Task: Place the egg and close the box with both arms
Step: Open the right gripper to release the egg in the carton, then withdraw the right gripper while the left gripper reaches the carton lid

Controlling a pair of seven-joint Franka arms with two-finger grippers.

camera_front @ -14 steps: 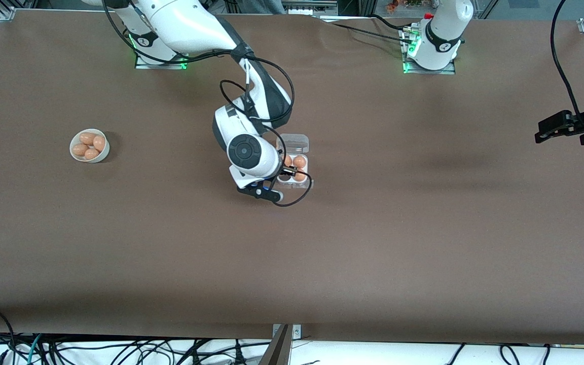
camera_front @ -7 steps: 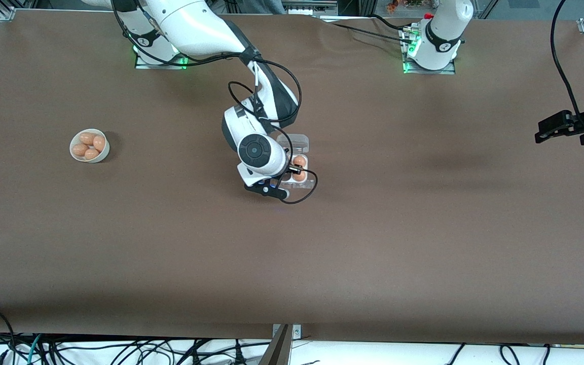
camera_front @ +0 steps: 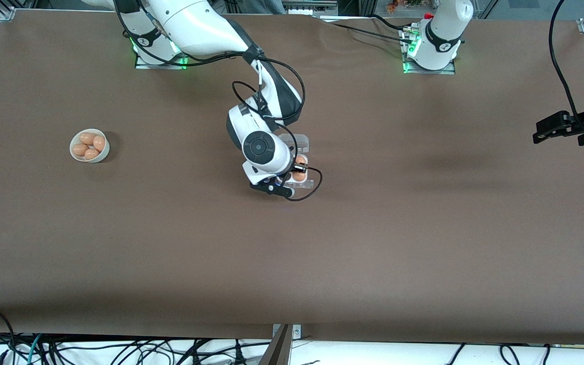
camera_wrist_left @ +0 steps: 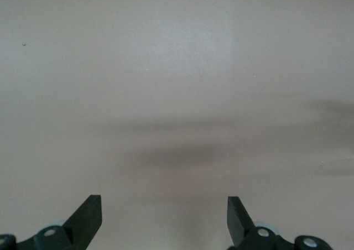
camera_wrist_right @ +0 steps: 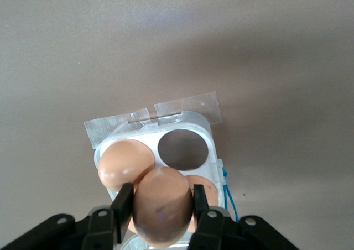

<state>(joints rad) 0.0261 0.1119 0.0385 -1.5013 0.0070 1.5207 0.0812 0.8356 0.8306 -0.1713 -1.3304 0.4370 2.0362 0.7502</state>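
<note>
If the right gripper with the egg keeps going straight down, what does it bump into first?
Probably the box: the right gripper holds the egg right over its cells, beside the empty cell. Depth is hard to judge.

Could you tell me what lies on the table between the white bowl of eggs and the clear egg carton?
Nothing: in the front view only bare brown tabletop stretches between the round white bowl and the clear plastic egg carton.

The box (camera_front: 299, 167) lies mid-worktop (camera_front: 373, 243), lid open. The right end effector (camera_wrist_right: 162, 208) hangs over it, clamping an egg (camera_wrist_right: 162, 206) above the cells. A bowl (camera_front: 89, 146) of eggs sits toward the right arm's end. The left end effector (camera_wrist_left: 164, 219) waits, fingers spread, over the left arm's end.
</note>
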